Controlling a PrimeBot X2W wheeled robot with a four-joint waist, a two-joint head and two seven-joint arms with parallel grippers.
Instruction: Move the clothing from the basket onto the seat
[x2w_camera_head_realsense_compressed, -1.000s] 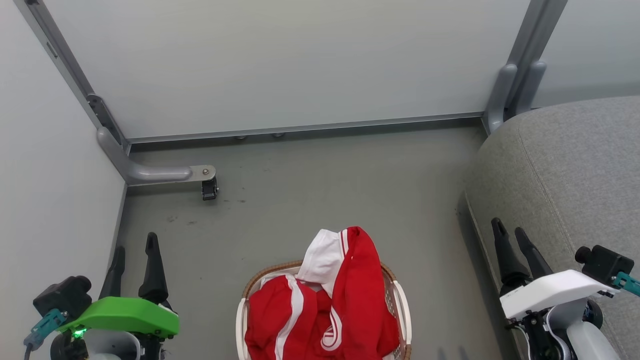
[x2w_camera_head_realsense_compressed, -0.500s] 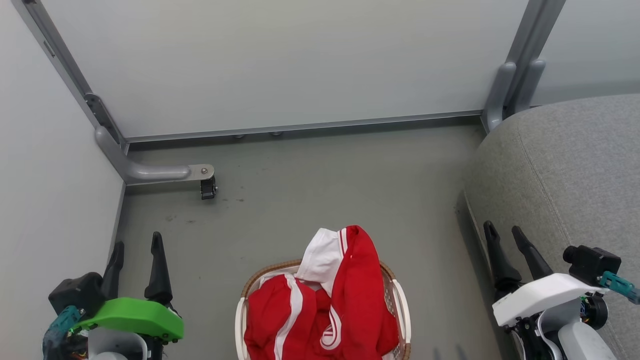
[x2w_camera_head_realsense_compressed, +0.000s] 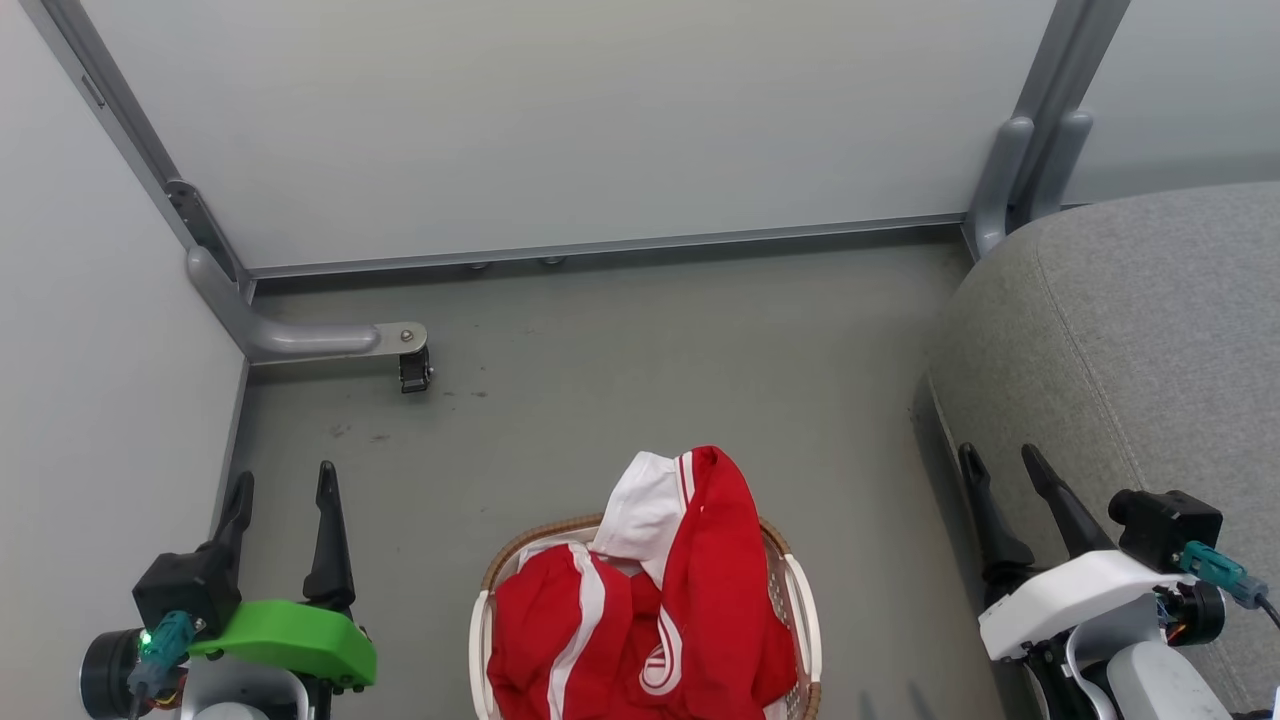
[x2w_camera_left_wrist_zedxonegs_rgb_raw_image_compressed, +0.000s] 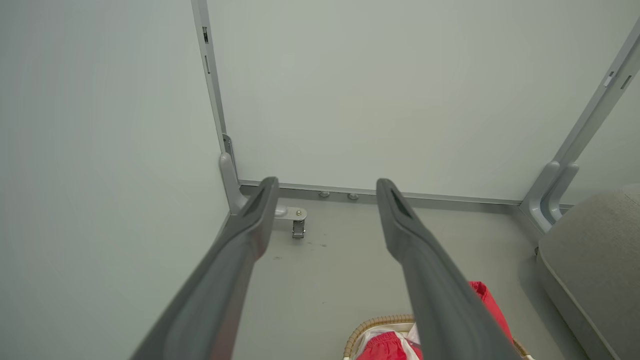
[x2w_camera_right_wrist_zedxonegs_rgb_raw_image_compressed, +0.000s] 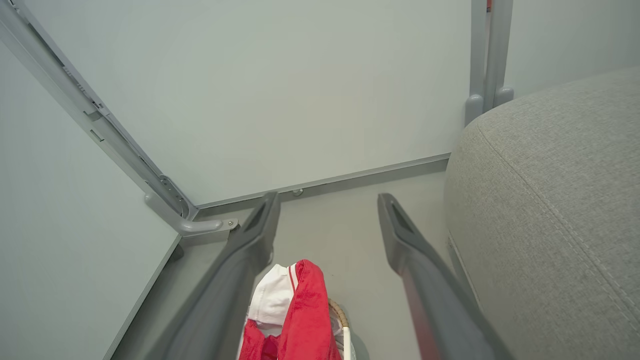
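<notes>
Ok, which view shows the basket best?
The head view: the basket sits bottom centre, its brown rim and white walls visible around the clothing, though the frame's edge cuts its near end. The left wrist view catches a short arc of rim; the right wrist view, a sliver beside the clothing.

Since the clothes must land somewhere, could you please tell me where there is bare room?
The seat is bare wherever visible. The floor between the back wall and the basket is free. The basket is crowded with the clothing.

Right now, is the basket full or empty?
Full. Red clothing is heaped above the rim of the basket, with one piece draped over its far edge; how deep the pile goes is hidden.
</notes>
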